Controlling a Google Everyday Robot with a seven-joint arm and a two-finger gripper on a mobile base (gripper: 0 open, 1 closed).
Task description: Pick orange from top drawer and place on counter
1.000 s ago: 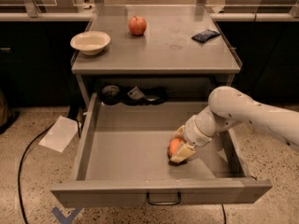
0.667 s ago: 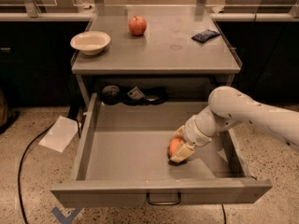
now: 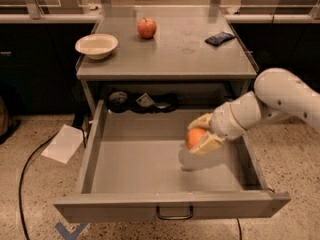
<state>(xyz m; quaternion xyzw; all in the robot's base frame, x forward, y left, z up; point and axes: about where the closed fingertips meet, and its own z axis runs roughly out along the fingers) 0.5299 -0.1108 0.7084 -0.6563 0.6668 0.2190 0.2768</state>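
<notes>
Top drawer (image 3: pixel 135 171) wide open, pincer (image 3: pixel 201 134) over it, orange (image 3: pixel 194 136) in its grip
The desk (image 3: pixel 170 54) above carries a bowl (image 3: pixel 96 46), an apple (image 3: pixel 146 27) and a dark packet (image 3: pixel 220 38); the pincer hangs over the drawer's right half, both fingers closed snug on the orange, its shadow on the drawer floor below

On the counter (image 3: pixel 170 59) we see a white bowl (image 3: pixel 96 46) at the left, a red apple (image 3: pixel 146 28) at the back, and a dark packet (image 3: pixel 220 38) at the right. The gripper (image 3: pixel 202 134) holds the orange (image 3: pixel 194 137) over the top drawer (image 3: pixel 125 209).
</notes>
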